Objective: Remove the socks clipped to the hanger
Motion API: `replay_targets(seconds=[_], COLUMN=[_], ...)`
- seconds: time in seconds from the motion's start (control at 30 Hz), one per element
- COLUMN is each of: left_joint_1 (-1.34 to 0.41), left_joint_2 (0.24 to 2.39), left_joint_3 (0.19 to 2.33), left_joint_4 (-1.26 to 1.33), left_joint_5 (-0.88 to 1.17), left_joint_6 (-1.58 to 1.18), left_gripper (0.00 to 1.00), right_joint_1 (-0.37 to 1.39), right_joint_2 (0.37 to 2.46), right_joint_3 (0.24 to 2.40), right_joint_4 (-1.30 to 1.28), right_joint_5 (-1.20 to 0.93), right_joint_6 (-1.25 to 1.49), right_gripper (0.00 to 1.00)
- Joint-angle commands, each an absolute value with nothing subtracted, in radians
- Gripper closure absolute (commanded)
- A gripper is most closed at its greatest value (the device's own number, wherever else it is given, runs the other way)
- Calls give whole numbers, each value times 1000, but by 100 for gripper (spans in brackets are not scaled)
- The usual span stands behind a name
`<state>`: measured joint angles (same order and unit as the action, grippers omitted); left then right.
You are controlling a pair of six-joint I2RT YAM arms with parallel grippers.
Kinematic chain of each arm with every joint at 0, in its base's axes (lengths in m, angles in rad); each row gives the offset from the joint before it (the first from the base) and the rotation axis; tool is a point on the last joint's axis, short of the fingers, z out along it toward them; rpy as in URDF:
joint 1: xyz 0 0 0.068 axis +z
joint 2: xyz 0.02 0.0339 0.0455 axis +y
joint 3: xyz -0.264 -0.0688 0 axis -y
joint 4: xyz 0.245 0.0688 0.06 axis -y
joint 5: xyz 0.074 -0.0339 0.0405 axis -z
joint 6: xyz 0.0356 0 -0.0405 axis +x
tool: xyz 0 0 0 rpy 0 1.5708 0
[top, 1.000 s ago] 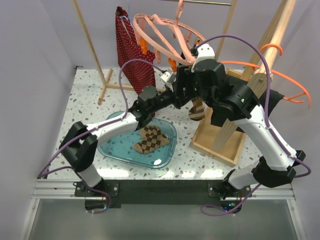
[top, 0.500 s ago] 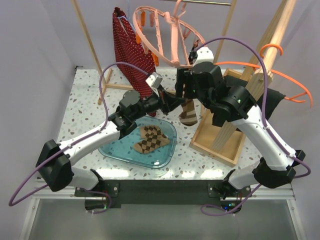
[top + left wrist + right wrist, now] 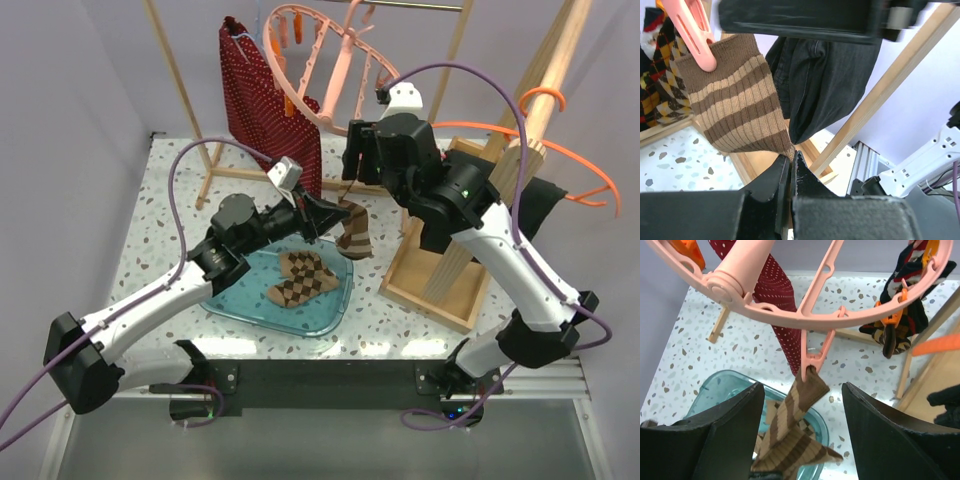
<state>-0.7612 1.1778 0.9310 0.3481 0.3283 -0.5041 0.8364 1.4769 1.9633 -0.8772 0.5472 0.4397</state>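
Starting at the left, the red dotted garment [image 3: 262,95] hangs behind the work area and is not part of the job. The left gripper [image 3: 790,159] has its jaws pressed together on the lower edge of the striped sock [image 3: 735,102]. This hold appears intended to draw the fabric down and away from its clip. Below the left arm sits the tray [image 3: 225,300], which holds one checkered sock [image 3: 303,277]. Its position under the hanger suggests it serves as the drop point for freed items.

The striped sock slants from the left gripper up to a pink peg [image 3: 814,354], which bites its cuff and fixes it to the hanger [image 3: 790,315]. The hanger ring is tilted steeply.

The right gripper [image 3: 801,390] stands close to the ring with its jaws apart and holding nothing. The peg lies in line with the gap, probably so that the jaws can squeeze it open or steady the ring. Contact cannot be confirmed.

Further right, dark socks [image 3: 900,315] are clipped to the ring, so the task is judged incomplete.
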Motion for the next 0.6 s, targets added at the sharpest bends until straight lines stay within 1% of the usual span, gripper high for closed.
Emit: replay_targets(seconds=[0.0, 0.2, 0.37, 0.57], left_joint_1=[-756, -755, -755, -755], left_joint_2=[1131, 1101, 1063, 1049], left_joint_3=[916, 907, 899, 897], left_joint_4=[334, 319, 288, 279], left_joint_5=[316, 330, 324, 322], left_joint_6=[-477, -482, -471, -466], left_gripper=[100, 100, 100, 100], right_joint_1=[833, 822, 815, 804], right_joint_2=[1529, 1578, 1572, 1562], right_joint_3=[2028, 2057, 2040, 2019], right_joint_4=[-805, -796, -789, -775], right_joint_5=[565, 565, 565, 577], right_joint_6=[466, 469, 476, 469], right_gripper=[33, 34, 37, 38])
